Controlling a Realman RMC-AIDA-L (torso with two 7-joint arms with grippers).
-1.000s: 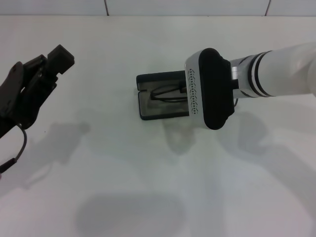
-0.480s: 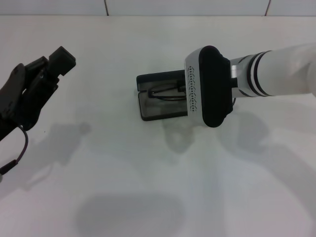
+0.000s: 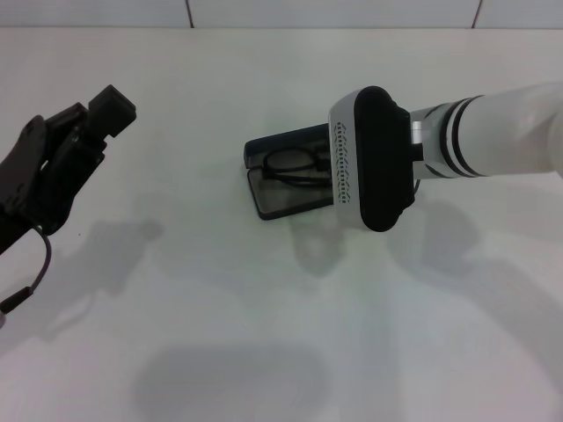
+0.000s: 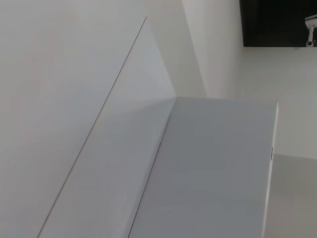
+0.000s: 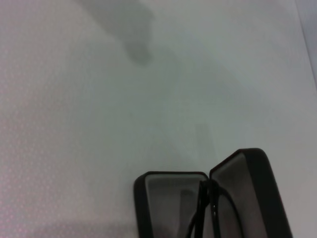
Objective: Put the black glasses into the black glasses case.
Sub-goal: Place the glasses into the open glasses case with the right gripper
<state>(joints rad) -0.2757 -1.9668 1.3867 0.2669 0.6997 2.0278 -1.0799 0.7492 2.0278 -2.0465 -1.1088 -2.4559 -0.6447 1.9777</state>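
left gripper: parked at 9 o'clock of the table, holding nothing; jaw width cannot be told
black glasses case: open at centre, lid up at its 12 o'clock side
black glasses: lying in the case, front rim towards the lid
right gripper: at 3 o'clock over the case, fingers hidden by the wrist, grasp cannot be told
step: placing, nearly done
next: probably release, lift clear

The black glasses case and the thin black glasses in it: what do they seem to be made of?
The matte black oblong glasses case looks like a hard shell, maybe plastic or leatherette: dull surface, rounded corners, open lid holding its shape. Its grey lining looks soft, possibly felt. The thin black-framed glasses look like slim plastic or metal with clear lenses; which one cannot be told.
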